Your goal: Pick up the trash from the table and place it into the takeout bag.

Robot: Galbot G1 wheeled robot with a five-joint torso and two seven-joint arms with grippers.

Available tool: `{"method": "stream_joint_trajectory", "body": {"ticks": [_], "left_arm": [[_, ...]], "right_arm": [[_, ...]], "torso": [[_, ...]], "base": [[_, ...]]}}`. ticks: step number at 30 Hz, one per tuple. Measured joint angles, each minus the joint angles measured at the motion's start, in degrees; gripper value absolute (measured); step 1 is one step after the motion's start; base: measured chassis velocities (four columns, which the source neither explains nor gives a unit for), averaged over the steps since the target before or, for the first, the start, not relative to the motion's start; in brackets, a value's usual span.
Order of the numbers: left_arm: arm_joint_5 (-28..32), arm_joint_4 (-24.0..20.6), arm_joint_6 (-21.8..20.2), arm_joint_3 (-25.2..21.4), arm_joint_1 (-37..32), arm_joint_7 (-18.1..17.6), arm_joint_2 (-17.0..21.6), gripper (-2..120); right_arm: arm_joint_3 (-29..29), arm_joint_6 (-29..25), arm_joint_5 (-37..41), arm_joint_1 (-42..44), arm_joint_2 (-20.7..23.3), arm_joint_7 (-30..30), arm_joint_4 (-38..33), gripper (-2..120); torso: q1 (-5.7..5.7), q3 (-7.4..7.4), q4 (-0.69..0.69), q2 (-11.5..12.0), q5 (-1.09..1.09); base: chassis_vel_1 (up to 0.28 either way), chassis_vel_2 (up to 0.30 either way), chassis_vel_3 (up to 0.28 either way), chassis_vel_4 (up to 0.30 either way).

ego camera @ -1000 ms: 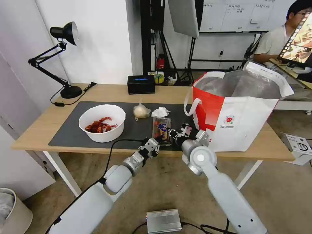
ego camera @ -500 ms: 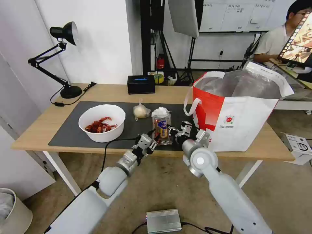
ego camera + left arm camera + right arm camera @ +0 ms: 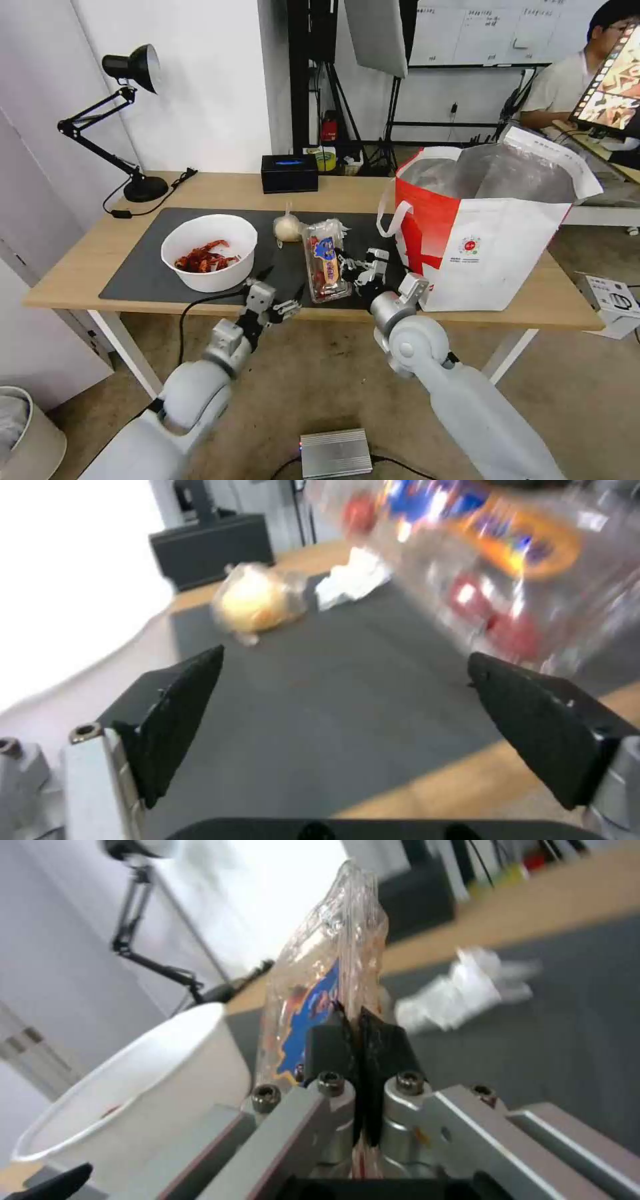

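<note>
walls: white wall [image 3: 200, 80] | floor: brownish floor [image 3: 320, 393] | light: black desk lamp [image 3: 127, 87] | back: whiteboard [image 3: 480, 30]

- The clear plastic clamshell tray [image 3: 325, 260] is now found lifted off the dark grey mat [image 3: 133, 267]; one second earlier it lay flat there, and half a second earlier it was partly tipped up. It is held tilted, label side facing the head camera.
- The right gripper [image 3: 347, 261] is found raised and shifted slightly leftward with the tray, its fingers [image 3: 373, 1040] pinched on the tray's edge.
- The left gripper [image 3: 279, 292] is found drawn back from the tray, leftward and toward the table's near edge, jaws spread wide and empty.
- The crumpled white tissue [image 3: 340, 227] is now largely hidden behind the raised tray in the head view.
</note>
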State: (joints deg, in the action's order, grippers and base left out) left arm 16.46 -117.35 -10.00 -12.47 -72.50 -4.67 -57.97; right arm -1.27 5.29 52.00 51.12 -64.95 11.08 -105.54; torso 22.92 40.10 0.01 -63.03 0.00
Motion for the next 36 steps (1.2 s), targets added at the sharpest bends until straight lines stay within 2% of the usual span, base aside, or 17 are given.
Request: {"method": "stream_joint_trajectory", "body": {"ticks": [8, 14, 16, 18, 24, 26, 28, 36], "left_arm": [[1.29, -4.51, -0.11, -6.84, -6.28, -0.71, -1.04, 100], [1.74, -8.08, -0.2, -11.08, -9.84, -0.69, -2.84, 100], [1.61, -10.05, -0.2, -12.8, -12.08, -0.53, -4.15, 100], [1.52, -10.38, -0.2, -13.14, -12.6, -0.41, -4.45, 100], [0.22, -11.79, 0.44, -15.88, -16.35, 0.95, -7.01, 100], [0.16, -11.81, 0.47, -15.93, -16.42, 0.99, -7.07, 100], [-0.52, -12.2, 0.76, -16.25, -17.17, 1.4, -7.81, 100], [-1.48, -12.39, 0.9, -16.21, -17.53, 1.63, -9.15, 100]], "right_arm": [[0.66, -5.31, -8.4, 2.59, 5.31, -3.99, -5.24, 0], [5.09, -9.22, -12.68, 7.75, 9.69, -7.01, -10.36, 0], [8.35, -10.98, -13.79, 10.98, 12.09, -8.63, -13.23, 0], [9.14, -11.34, -14.0, 11.7, 12.61, -9.02, -13.83, 0], [17.66, -13.97, -14.4, 19.49, 16.16, -11.39, -19.74, 0], [17.96, -14.02, -14.39, 19.69, 16.22, -11.41, -19.9, 0], [22.42, -14.55, -13.99, 21.82, 17.05, -11.45, -21.83, 0], [29.47, -14.82, -9.9, 22.85, 18.94, -9.68, -24.14, 0]], "torso": [[0.0, 0.0, 0.0, 0.0, 0.01], [0.0, 0.0, -0.01, 0.0, 0.01], [0.0, 0.0, -0.02, -0.01, 0.02], [0.0, 0.0, -0.02, 0.0, 0.02], [-0.01, 0.0, -0.02, 0.0, 0.01], [-0.01, 0.0, -0.02, 0.0, 0.01], [0.0, 0.0, -0.02, 0.0, 0.02], [0.0, 0.0, -0.02, 0.0, 0.0]], "base": [[0.0, 0.0, 0.0, 0.0], [0.0, 0.0, 0.0, 0.0], [0.0, 0.0, 0.0, 0.0], [0.0, 0.0, 0.0, 0.0], [0.0, 0.0, 0.0, 0.0], [0.0, 0.0, 0.0, 0.0], [0.0, 0.0, 0.0, 0.0], [0.0, 0.0, 0.0, 0.0]]}}
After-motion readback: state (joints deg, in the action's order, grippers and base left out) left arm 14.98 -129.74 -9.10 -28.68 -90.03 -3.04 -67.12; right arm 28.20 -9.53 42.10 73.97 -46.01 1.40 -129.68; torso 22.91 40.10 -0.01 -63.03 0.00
